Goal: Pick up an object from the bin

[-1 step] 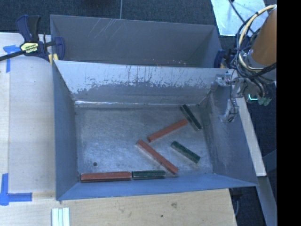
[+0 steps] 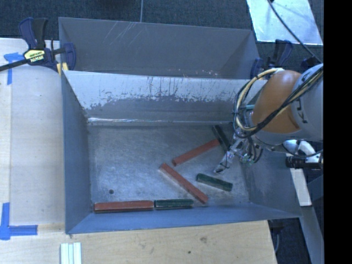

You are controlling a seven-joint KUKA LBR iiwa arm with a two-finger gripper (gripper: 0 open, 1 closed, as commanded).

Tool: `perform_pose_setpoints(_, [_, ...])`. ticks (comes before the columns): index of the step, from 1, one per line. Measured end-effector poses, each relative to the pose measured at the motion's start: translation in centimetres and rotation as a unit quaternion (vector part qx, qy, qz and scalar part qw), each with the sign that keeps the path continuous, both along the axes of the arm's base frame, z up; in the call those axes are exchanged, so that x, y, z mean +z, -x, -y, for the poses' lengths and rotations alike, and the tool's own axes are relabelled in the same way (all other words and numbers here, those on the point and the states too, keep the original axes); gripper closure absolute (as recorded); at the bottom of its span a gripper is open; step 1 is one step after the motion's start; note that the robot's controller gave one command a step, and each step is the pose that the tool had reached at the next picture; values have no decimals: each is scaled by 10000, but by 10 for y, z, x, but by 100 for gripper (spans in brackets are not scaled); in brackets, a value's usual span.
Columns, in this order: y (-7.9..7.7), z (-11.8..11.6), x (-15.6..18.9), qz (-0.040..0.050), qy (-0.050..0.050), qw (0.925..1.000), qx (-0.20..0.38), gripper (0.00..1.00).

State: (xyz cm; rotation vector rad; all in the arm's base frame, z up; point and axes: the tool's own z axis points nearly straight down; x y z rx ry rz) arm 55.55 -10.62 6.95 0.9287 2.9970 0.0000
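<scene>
My gripper (image 2: 226, 163) hangs low at the right side of the bin, under the arm's orange cover. Just below it on the floor lies a short dark green bar (image 2: 214, 182). A reddish-brown bar (image 2: 195, 152) lies slanted to its left, its right end close to the gripper. A dark bar (image 2: 221, 136) leans at the back right, just above the gripper. I see nothing held in the gripper.
A second reddish-brown bar (image 2: 183, 183) lies diagonally in the middle of the floor. Along the front wall, a long red bar (image 2: 124, 205) and a dark green bar (image 2: 174, 204) lie end to end. The arm and its cables crowd the right wall.
</scene>
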Motion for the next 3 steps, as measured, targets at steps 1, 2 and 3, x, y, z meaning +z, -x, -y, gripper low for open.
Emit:
perform_pose_setpoints(1, [42, 7, 31, -25, -9, 9967, -815, 0])
perform_pose_setpoints(2, [58, -25, 35, -26, -12, 9962, -866, 0])
perform_pose_setpoints(3, [65, -36, -1, -40, -9, 9909, -1343, 0])
